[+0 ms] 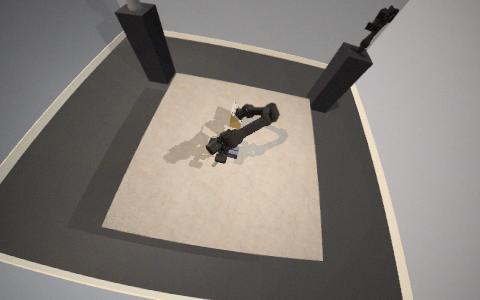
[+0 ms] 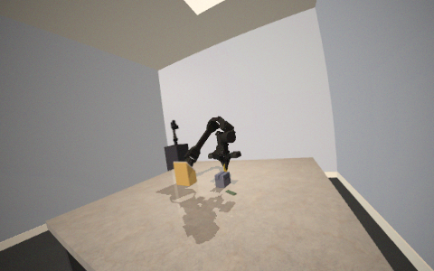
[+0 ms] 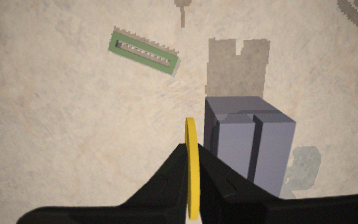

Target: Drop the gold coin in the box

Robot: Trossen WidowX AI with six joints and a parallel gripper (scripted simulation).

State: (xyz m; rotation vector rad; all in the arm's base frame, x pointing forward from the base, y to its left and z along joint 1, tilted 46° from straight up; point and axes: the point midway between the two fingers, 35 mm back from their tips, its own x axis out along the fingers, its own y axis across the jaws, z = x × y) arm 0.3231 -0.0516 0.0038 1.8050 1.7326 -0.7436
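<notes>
The black gripper is shut tight on the thin round gold coin, w/ one dark finger on each flat side. The coin stands on its edge and sticks out past the fingertips.

In the wrist view the grey box w/ a dark slot in its lid sits just to the right of the coin. The slot runs about the same way as the coin, but the coin is beside it, not over it. The coin is up in the air above the pale stone-look surface.

The little dark-green holder lies farther off, tilted, and its groove looks bare, tho the pic is small.

From outside, the gripper hangs over the box, near a yellow block.
</notes>
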